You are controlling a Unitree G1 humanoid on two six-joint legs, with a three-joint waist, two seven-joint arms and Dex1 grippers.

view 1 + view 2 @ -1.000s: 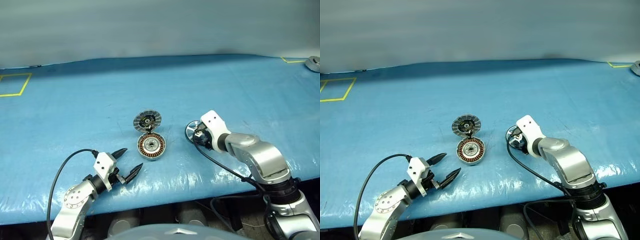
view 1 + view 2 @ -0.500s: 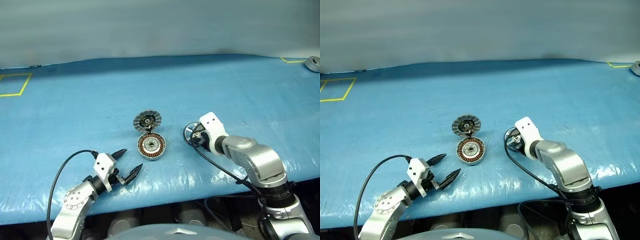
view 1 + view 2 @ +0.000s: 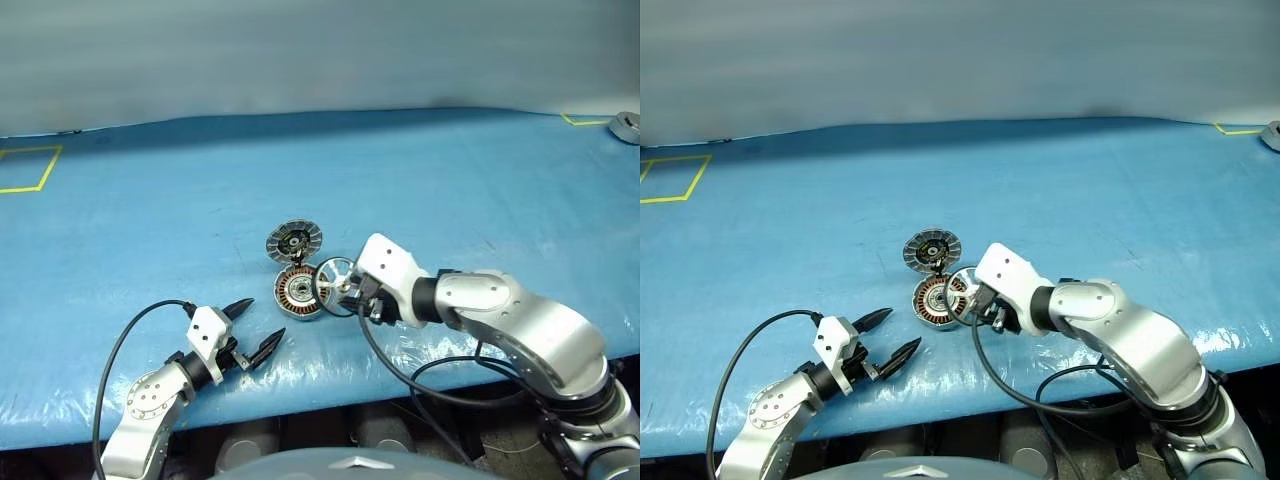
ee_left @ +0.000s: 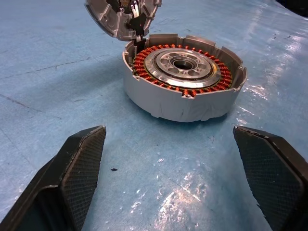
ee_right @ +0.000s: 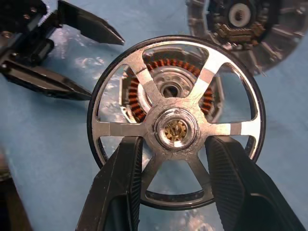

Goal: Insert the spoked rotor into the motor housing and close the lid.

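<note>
My right gripper (image 3: pixel 349 291) is shut on the spoked rotor (image 3: pixel 335 273), a dark-rimmed wheel with silver spokes; its fingers (image 5: pixel 122 178) clasp the hub (image 5: pixel 175 131). The rotor hangs tilted just off the right rim of the motor housing (image 3: pixel 300 292), whose copper windings show through the spokes. The housing (image 4: pixel 183 72) sits on the blue table with its lid (image 3: pixel 294 241) hinged up behind it, inner face showing. My left gripper (image 3: pixel 266 317) rests open near the front edge, left of the housing, with nothing between its fingers.
A blue sheet (image 3: pixel 450 180) covers the table, and its front edge runs close under both arms. A yellow tape square (image 3: pixel 25 168) lies at the far left. A small grey object (image 3: pixel 626 125) sits at the far right corner.
My right gripper has lifted the rotor off the table to the right of the housing and carried it left to the housing's rim. The left arm has not moved.
</note>
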